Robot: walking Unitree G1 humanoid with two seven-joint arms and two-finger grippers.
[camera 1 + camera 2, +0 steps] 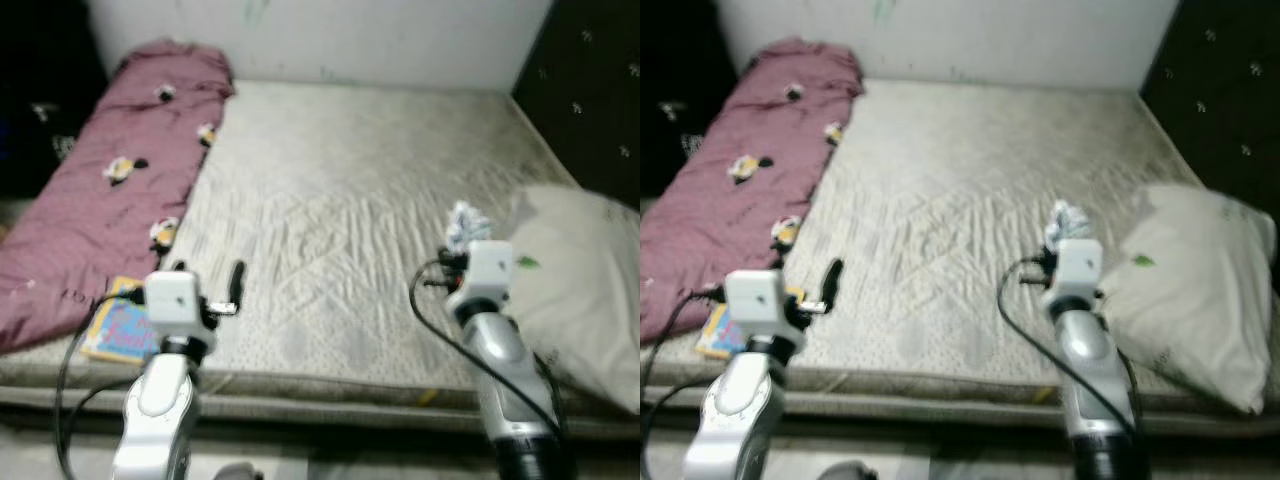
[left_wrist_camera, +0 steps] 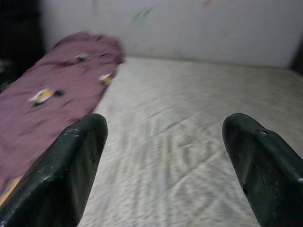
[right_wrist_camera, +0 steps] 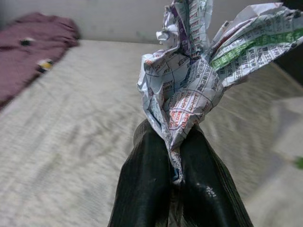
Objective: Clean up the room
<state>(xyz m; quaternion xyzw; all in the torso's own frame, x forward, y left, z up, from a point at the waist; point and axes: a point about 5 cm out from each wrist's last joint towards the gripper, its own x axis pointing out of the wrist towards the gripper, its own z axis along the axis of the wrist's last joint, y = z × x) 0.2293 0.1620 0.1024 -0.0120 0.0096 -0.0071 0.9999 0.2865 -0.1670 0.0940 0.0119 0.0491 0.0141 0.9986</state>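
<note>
While I face the bed (image 1: 350, 230), my right gripper (image 3: 176, 156) pinched tight on crumpled paper (image 3: 199, 80), left gripper (image 2: 165, 161) spread wide, empty.

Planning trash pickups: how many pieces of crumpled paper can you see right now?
1. The crumpled paper is pinched in the right gripper, held above the mattress beside the pillow. More could be hidden under the pillow or the blanket.

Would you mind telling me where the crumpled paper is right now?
The crumpled paper is pinched in the right claw, held above the mattress on the robot's right, just beside the white pillow.
</note>
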